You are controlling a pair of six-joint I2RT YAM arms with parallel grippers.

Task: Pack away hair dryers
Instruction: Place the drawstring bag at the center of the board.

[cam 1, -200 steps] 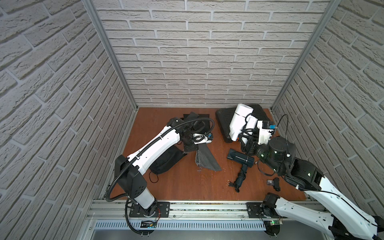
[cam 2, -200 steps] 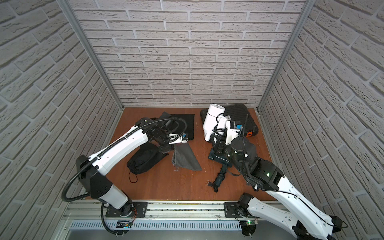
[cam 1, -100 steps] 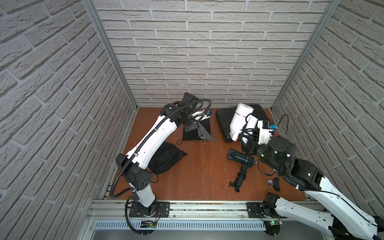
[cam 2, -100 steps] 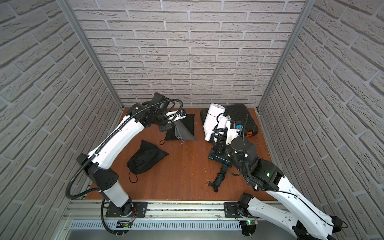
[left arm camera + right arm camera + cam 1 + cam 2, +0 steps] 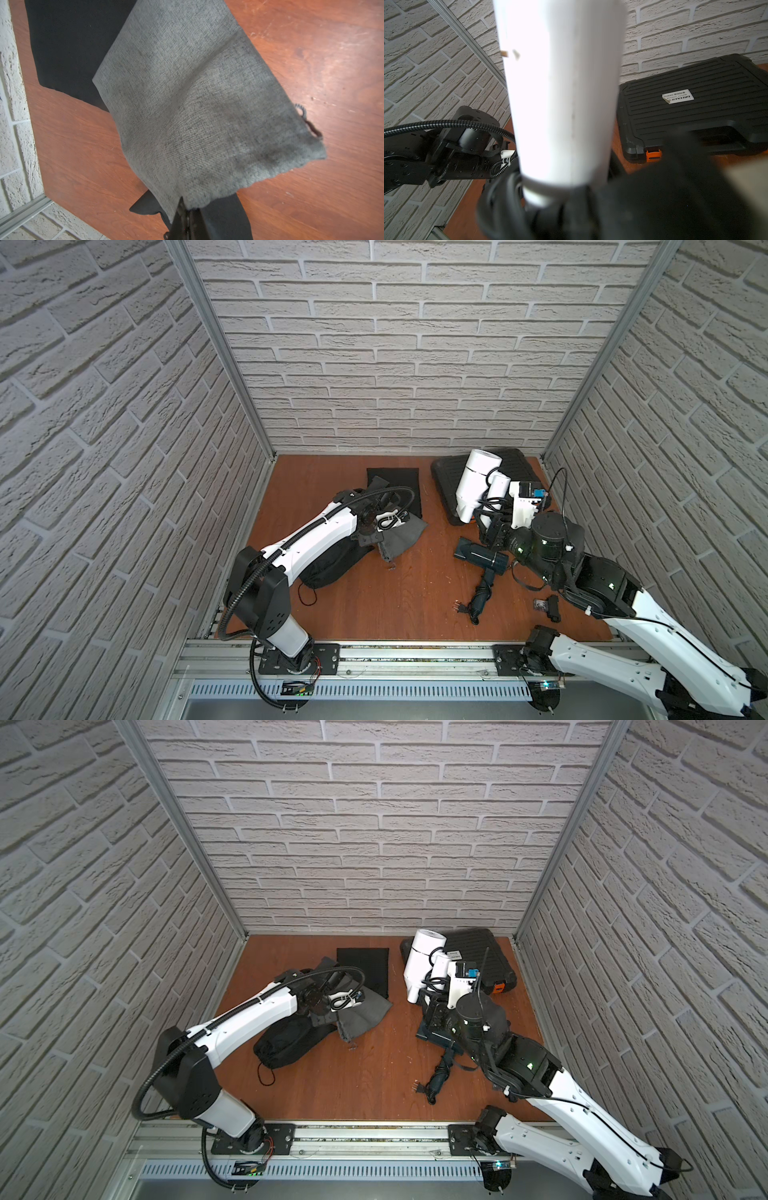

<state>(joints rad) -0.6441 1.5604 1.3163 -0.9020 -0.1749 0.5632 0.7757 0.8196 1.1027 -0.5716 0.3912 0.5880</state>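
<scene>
One grey pouch pinched in left claw, one white hair dryer clamped in right claw

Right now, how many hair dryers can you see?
2. A white plastic hair dryer is held up by the right hand; a dark teal plastic hair dryer lies on the brown wooden table. Another may hide inside the bulging black cloth pouch.
</scene>
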